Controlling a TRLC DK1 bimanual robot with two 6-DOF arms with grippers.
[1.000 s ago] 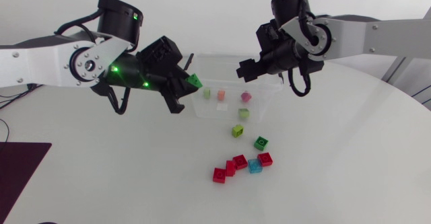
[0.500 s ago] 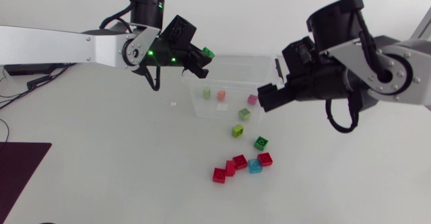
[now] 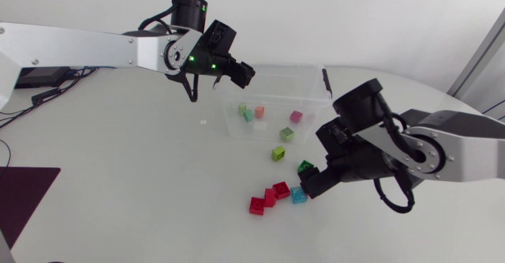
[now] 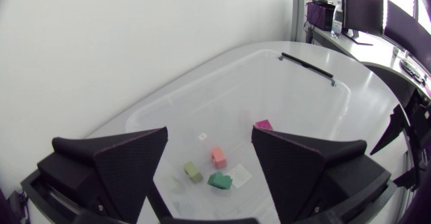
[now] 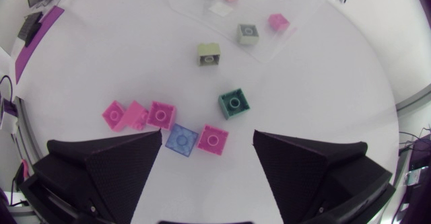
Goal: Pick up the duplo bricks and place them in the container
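Right wrist view, and the right gripper (image 5: 207, 162) hangs low over the loose bricks, wedges spread wide, nothing in its hold. Dead ahead, square in the gap between the fingers, sits a red brick (image 5: 212, 139), hollow underside up on the table (image 5: 323, 96). It's a square block, so there's no long axis to line up. Its faces do sit a touch skewed to the fingers, and I'd say a small wrist turn would help.

Here's the catch: a blue brick (image 5: 182, 139) touches the red one on the side towards one finger. A straight drop could land that finger on blue, or pinch the pair together. The dark green brick (image 5: 234, 103) lies further ahead, apart from both. Three more red bricks (image 5: 137, 114) huddle beyond the blue, off to the side.

Over to the head view, and the right arm is plainly the nearer one. The left gripper (image 3: 237, 72) is up above the container (image 3: 316, 97), well apart from the pile. Its own wrist view shows it wide open too, holding nothing, with four bricks lying on the container floor beneath it.
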